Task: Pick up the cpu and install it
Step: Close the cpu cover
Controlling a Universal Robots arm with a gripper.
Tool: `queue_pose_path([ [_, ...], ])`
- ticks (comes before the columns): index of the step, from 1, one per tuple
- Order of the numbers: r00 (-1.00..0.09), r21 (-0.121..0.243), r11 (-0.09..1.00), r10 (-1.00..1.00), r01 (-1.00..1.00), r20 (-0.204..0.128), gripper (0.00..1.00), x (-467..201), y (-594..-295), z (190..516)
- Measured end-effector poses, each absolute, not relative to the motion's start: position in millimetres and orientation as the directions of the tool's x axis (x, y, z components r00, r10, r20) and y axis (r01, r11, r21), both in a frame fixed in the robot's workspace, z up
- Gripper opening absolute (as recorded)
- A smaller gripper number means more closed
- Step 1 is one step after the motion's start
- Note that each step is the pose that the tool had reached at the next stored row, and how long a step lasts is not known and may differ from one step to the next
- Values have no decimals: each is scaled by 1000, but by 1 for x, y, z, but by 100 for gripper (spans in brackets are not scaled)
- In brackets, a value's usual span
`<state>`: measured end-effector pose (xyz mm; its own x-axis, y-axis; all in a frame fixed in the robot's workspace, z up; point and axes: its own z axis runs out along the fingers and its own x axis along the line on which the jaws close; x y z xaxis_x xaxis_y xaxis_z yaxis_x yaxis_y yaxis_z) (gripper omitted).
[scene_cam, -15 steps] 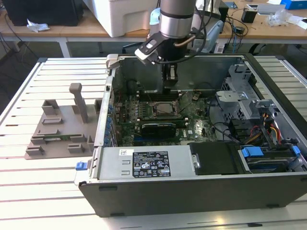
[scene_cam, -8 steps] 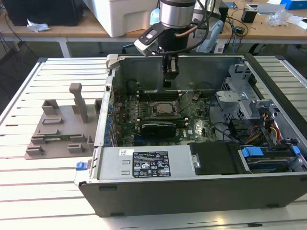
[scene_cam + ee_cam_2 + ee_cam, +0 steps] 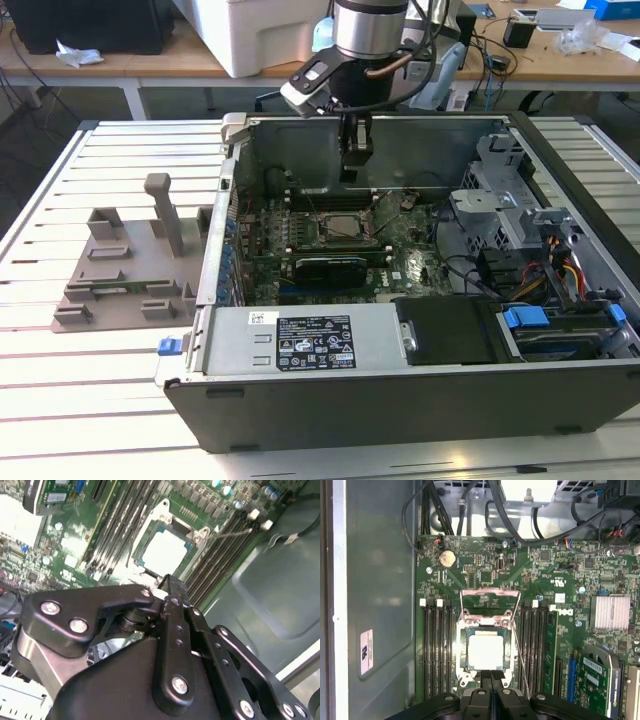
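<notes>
The cpu [image 3: 485,650] is a small square chip with a silvery-white top. It lies flat inside the black-framed socket on the green motherboard [image 3: 560,575], also visible in the second wrist view [image 3: 165,550] and the exterior view [image 3: 340,225]. The socket's metal load plate [image 3: 490,600] stands flipped open. My gripper [image 3: 355,165] hangs inside the open computer case, above the socket and apart from the cpu. Its two black fingers [image 3: 491,680] are pressed together with nothing between them, their tips [image 3: 170,582] near one edge of the socket.
Memory slots [image 3: 437,645] flank the socket on both sides. A graphics card [image 3: 325,268], the power supply [image 3: 310,340] and a drive cage with cables [image 3: 560,320] crowd the case. Grey fixture blocks [image 3: 130,270] sit on the slatted table at the exterior view's left.
</notes>
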<state>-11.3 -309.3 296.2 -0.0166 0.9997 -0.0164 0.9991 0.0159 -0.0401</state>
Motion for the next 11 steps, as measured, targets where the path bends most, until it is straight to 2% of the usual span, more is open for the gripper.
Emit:
queue_pose_path([
  [11,-18,-48,18,1000,999,-19,11,73,-304,279],
])
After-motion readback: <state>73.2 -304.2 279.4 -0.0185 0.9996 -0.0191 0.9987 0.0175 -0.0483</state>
